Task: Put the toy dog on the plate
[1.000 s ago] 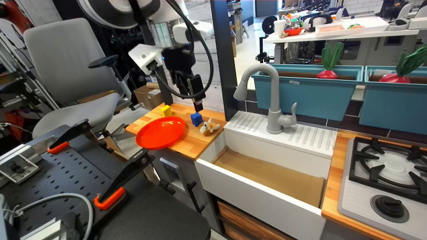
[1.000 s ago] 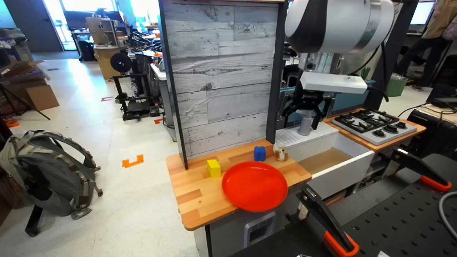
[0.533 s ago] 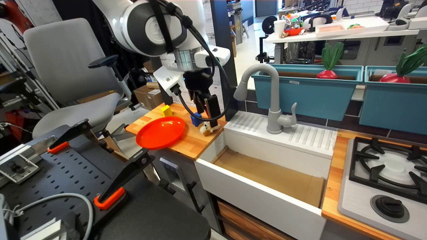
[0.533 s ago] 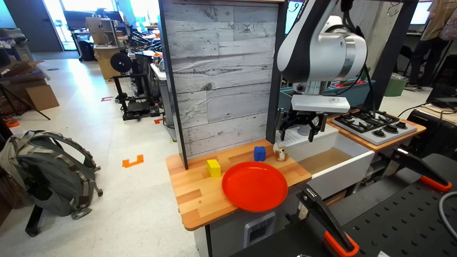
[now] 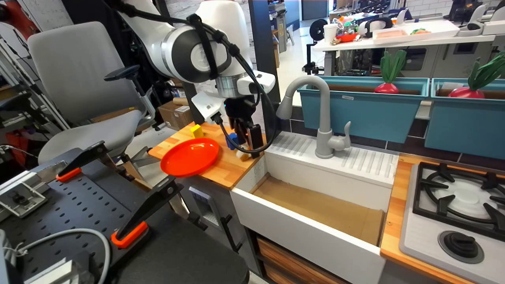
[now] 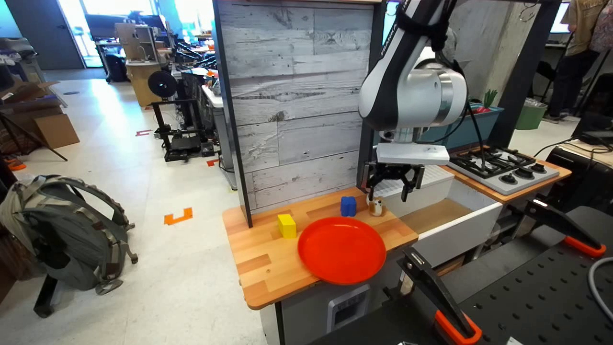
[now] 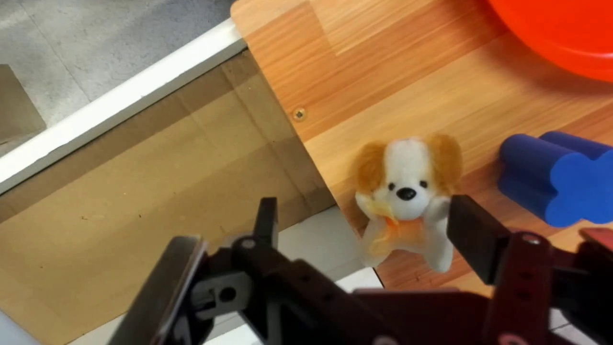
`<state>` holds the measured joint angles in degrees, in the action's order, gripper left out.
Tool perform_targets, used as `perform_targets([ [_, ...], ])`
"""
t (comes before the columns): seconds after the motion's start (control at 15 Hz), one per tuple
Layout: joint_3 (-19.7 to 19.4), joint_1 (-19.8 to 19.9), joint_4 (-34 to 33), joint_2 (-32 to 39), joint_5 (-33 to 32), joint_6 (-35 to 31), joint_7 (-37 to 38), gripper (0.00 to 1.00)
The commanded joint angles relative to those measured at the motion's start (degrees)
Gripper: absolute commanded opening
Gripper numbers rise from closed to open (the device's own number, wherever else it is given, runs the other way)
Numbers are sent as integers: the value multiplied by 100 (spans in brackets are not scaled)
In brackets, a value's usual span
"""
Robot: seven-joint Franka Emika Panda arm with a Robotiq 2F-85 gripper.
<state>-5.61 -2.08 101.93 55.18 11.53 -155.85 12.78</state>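
Observation:
The toy dog, a small white plush with brown ears and an orange bow, lies face up on the wooden counter by the sink; it shows in the wrist view (image 7: 407, 165) and both exterior views (image 5: 241, 156) (image 6: 376, 207). The plate, round and orange-red, lies on the same counter (image 5: 189, 157) (image 6: 342, 251), its edge showing in the wrist view (image 7: 570, 33). My gripper (image 7: 362, 213) is open just above the dog, also in both exterior views (image 5: 251, 150) (image 6: 388, 197). In the wrist view the dog is between the fingers, nearer the right one; contact cannot be told.
A blue block (image 7: 570, 182) stands close beside the dog. A yellow block (image 6: 287, 226) stands by the plate. The white sink (image 5: 307, 240) adjoins the counter, with a grey faucet (image 5: 324, 106) behind it. A wood-look wall panel (image 6: 297, 105) rises behind the counter.
My gripper has come down and across to the toy dog, moving right in an exterior view and left in an exterior view. It has just begun to close. The dog, plate and blocks have not moved.

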Motion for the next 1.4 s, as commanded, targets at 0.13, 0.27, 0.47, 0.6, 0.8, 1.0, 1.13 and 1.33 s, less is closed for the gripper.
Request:
perform_targets([
  [0.13, -120, -130, -613, 432, -227, 267, 242, 42],
  [0.27, -134, -133, -703, 520, -287, 276, 210, 27],
  [0.47, -112, -102, -741, 558, -335, 272, 164, 4],
  [0.6, -95, -111, -577, 425, -286, 93, 207, 3],
  [0.8, 75, -55, 43, -78, -242, -161, 7, 3],
  [1.0, 180, -158, 844, -602, -241, -836, -79, 4],
  [1.13, 241, -302, 1276, -868, -295, -1111, -142, 4],
  [1.33, 314, -628, 1768, -1128, -366, -1411, -161, 4],
])
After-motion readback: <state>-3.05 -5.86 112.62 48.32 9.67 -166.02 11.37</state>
